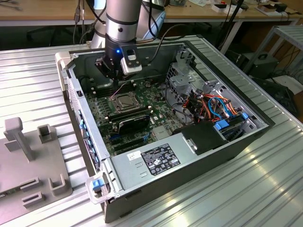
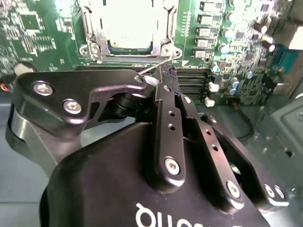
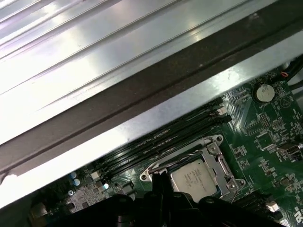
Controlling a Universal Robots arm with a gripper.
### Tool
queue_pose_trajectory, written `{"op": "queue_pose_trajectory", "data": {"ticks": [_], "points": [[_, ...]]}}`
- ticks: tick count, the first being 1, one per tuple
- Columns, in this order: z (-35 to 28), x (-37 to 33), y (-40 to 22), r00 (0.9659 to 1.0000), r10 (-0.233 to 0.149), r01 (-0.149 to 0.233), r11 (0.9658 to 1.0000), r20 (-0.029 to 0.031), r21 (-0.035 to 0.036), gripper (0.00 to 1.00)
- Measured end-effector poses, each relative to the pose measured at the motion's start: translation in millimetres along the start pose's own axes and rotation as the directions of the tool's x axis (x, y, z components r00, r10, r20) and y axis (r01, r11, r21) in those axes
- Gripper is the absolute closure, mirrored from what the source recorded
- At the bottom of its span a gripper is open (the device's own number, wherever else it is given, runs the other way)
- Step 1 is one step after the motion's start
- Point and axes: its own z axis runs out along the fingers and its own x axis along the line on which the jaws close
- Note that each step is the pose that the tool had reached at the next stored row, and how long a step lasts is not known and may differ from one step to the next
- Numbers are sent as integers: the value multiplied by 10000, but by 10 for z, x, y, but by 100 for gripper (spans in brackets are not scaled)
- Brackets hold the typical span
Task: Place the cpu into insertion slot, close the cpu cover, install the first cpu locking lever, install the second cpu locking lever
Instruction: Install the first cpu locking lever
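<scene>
Chip: the small flat square cpu with a silvery-grey metal top lies seated in the insertion slot, a square socket with a silvery rim. The socket sits on the green motherboard inside the open dark computer case, which stands on the ribbed metal table.
Cover: the thin silvery metal cpu cover frame lies flat around the chip, whose top shows through its window. It looks closed.
Lever: a thin bright steel wire locking lever slants away from the socket's corner towards the fingertips. I judge it unlatched.
Gripper: the black two-finger gripper hangs low just beside the socket, on the side of the long black memory slots.
Jaws: drawn together at the tips, with the lever's free end right at them. I cannot tell whether the wire is pinched or only touched.
Stage: chip placed and cover down, so the work appears to be at a locking lever.
Handling: the wire is light, stiff and springy, and probably slick on the pads. It is likely to push back as it nears its catch. The bent free end, farthest from the hinge, gives the most leverage and the best hold.
Risk: a slipping wire could snap back. Nearby board parts and the socket's contacts are fragile.
</scene>
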Motion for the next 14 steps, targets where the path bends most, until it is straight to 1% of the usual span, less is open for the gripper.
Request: {"op": "queue_pose_trajectory", "data": {"ticks": [1, 2, 3, 4, 7, 8, 9, 10, 14], "points": [[3, -1, 0, 9998, -189, 189, 9998, -2, 2, 89], [11, -3, 1, 9971, -757, 757, 9971, -8, 10, 89], [16, -5, 2, 9934, -1148, 1148, 9934, -14, 16, 89], [24, -25, 13, 9872, -1594, 1594, 9872, -19, 18, 89], [34, -46, 30, 9868, -1621, 1621, 9868, -23, 21, 89], [53, -78, 57, 9867, -1628, 1628, 9867, -23, 20, 89], [73, -146, 100, 9865, -1640, 1640, 9865, -25, 20, 89], [78, -165, 112, 9864, -1645, 1645, 9864, -27, 21, 89], [80, -176, 120, 9862, -1657, 1657, 9862, -28, 23, 89]]}}
